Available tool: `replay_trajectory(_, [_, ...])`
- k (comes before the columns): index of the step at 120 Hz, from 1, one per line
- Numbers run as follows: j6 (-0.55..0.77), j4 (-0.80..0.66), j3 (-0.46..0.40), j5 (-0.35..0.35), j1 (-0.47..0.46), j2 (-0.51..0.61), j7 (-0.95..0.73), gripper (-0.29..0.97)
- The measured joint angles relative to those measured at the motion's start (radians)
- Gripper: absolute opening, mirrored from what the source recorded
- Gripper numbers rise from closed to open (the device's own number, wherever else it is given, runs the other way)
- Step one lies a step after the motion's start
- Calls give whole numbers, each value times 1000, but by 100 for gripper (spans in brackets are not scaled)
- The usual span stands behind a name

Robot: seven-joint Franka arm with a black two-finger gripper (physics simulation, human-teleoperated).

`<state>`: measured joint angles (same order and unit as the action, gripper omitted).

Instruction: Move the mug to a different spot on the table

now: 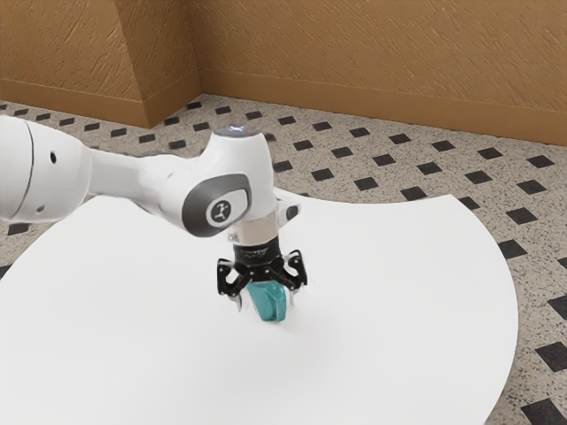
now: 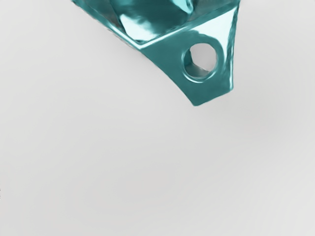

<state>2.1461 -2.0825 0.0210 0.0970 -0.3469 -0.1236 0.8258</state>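
Your end effector (image 1: 263, 292) is open around the teal mug (image 1: 269, 306), one finger on either side, near the middle of the white tabletop (image 1: 407, 292). The mug sits tilted between the fingers, its ringed handle (image 2: 205, 63) jutting out beside the hand. The grasp, the carry to a new spot and the release are left.

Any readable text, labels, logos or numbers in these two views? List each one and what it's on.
No readable words or numbers.
Grey round cap on the white robot arm: a small white emblem, too small to read as letters.
Glossy teal mug: no print on the sides shown.
White round table: no markings.
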Motion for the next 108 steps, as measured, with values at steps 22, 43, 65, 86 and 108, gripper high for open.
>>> replay_trajectory(22, [69,2,21,8,3,-36,188,68])
replay_trajectory(43, [111,30,22,9,3,-91,331,68])
replay_trajectory(65, [129,43,22,7,4,-113,442,65])
replay_trajectory(86, [137,44,23,8,5,-120,521,49])
replay_trajectory(108, [140,46,24,9,5,-127,584,33])
